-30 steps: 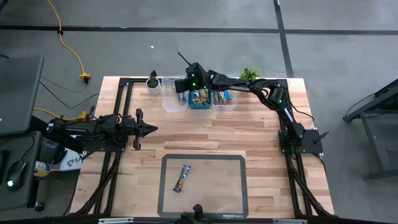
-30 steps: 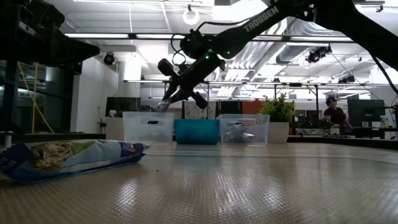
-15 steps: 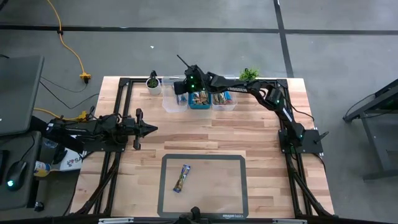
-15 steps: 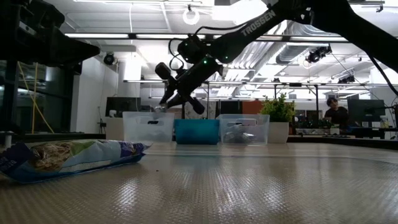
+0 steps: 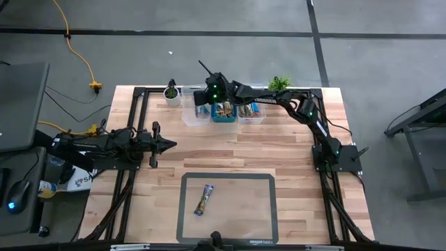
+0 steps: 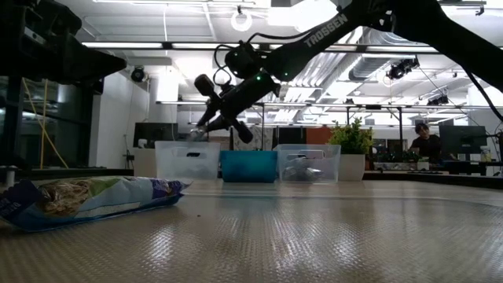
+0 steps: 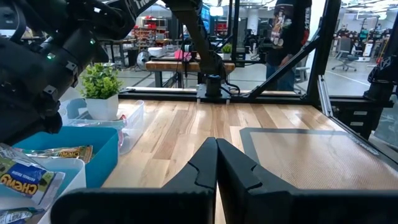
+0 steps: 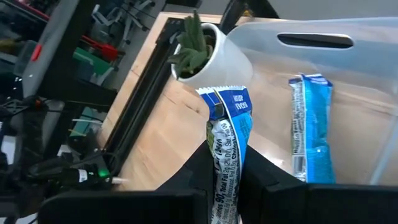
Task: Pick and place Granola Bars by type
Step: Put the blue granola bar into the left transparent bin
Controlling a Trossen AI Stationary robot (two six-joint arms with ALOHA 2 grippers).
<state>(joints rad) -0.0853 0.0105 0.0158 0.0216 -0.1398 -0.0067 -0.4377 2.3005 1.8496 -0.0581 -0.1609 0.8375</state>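
My right gripper [image 5: 201,98] reaches over the left clear bin [image 5: 194,113] at the table's far edge, shut on a blue-wrapped granola bar [image 8: 227,134]. In the low view the gripper [image 6: 198,132] hangs just above that bin [image 6: 187,159]. Another blue bar [image 8: 310,127] lies flat on that bin's floor. The blue middle bin [image 5: 224,111] holds brown bars [image 7: 65,153]. One bar [image 5: 203,200] lies flat on the dark mat [image 5: 265,223] near the front edge. My left gripper [image 5: 168,144] waits shut at the table's left. My right gripper pinches the blue bar between its two fingers [image 8: 186,182] at the bar's near part [image 8: 224,177]. The fingers run along the bar and slant downward from the table's right. The bar sticks out past the fingertips, its free end [image 8: 225,99] lifted clear above the left clear bin.
A small plant in a white pot [image 5: 171,93] stands just left of the bins, and a larger plant [image 5: 279,84] behind the right clear bin [image 5: 251,111]. Black frame rails [image 5: 139,118] run along the table's sides. Bare wood lies between the bins and the mat.
My right gripper has edged a little toward the table's left over the left clear bin and tipped slightly, keeping the blue bar in its hold.
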